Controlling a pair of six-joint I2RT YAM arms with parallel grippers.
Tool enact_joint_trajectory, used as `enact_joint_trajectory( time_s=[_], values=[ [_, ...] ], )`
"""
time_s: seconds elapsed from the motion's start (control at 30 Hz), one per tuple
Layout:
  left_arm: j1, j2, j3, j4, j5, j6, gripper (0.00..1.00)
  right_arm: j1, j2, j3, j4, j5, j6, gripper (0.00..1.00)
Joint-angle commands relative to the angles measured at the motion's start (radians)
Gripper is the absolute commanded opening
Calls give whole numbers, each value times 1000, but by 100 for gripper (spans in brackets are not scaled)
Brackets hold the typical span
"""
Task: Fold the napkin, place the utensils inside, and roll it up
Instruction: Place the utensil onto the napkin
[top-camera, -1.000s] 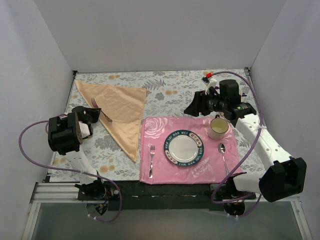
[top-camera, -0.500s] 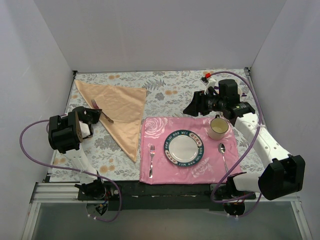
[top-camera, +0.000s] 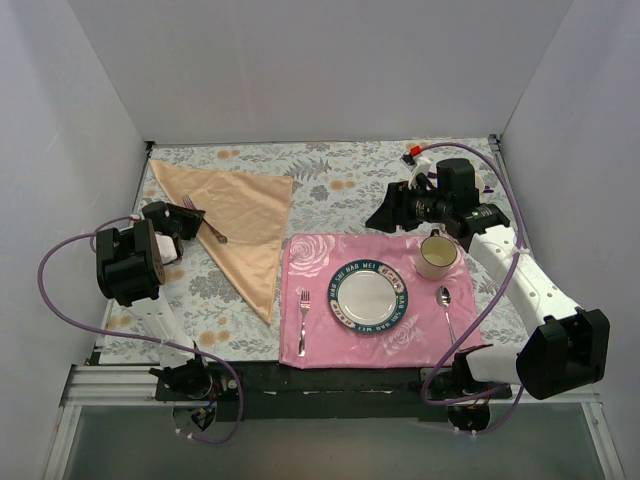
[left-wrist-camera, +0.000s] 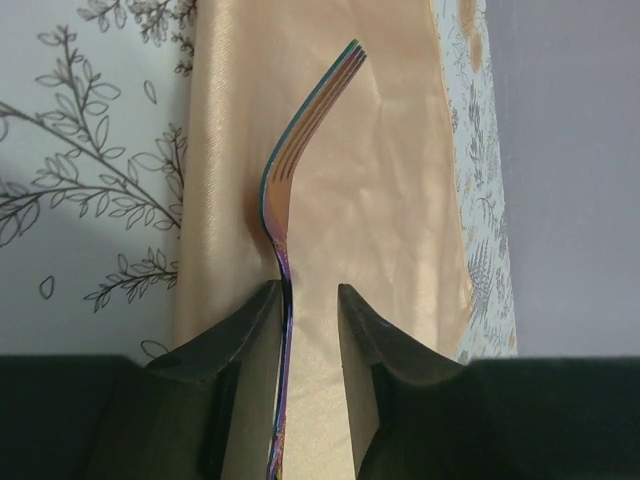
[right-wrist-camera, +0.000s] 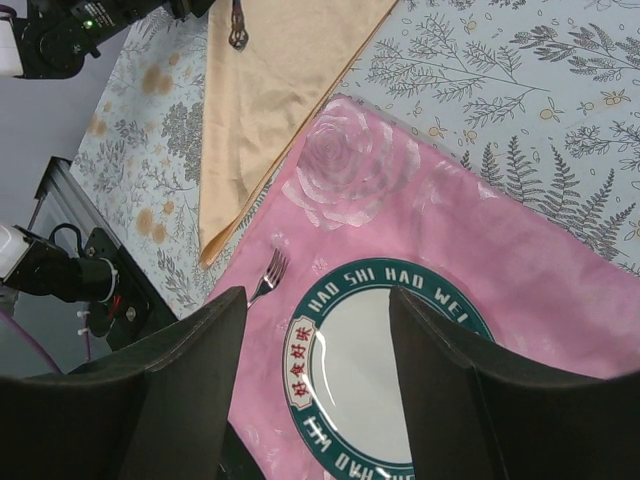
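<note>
Copper fork (left-wrist-camera: 300, 150) lies on the napkin (left-wrist-camera: 390, 250) — your left gripper (left-wrist-camera: 308, 310) straddles its handle, jaws narrowly apart; your right gripper (right-wrist-camera: 318, 300) gapes wide, empty.

Fork (top-camera: 205, 222) lies on napkin (top-camera: 250, 215); napkin left of placemat (top-camera: 318, 258); plate (top-camera: 339, 296) centred on placemat.

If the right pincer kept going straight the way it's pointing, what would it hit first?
Likely the tan napkin; nothing shows between it and the open right pincer. Depth is unclear, so it could be the placemat.
</note>
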Motion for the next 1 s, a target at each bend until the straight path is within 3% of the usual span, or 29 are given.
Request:
enact_joint_trajectory(
  time_s=[0.0, 0.17, 0.3, 0.47, 0.53, 0.57, 0.63, 0.67, 0.97],
  values=[
    [1, -35, 50, -155, 40, 79, 35, -5, -11, -5, 43, -21, 0, 67],
    [4, -144, 132, -416, 45, 160, 43, -5, -11, -10, 52, -35, 5, 67],
    [4, -233, 207, -655, -49, 217, 50, -7, -13, -6, 54, -43, 8, 67],
    [-22, -296, 262, -712, -60, 306, 56, -7, -11, -15, 58, -52, 8, 67],
    [-64, -250, 319, -747, -75, 374, 52, -7, -8, -19, 66, -64, 13, 67],
    [-67, -227, 337, -762, -37, 377, 41, -7, -6, -22, 66, -67, 14, 67],
    [-82, -156, 382, -775, -17, 384, 31, -7, -8, -22, 66, -67, 13, 67],
    [-91, -138, 399, -786, -26, 394, 21, -7, -11, -22, 64, -64, 14, 67],
    [-182, 76, 572, -867, -140, 496, 14, -7, -26, -10, 46, -46, 7, 67]
  ],
)
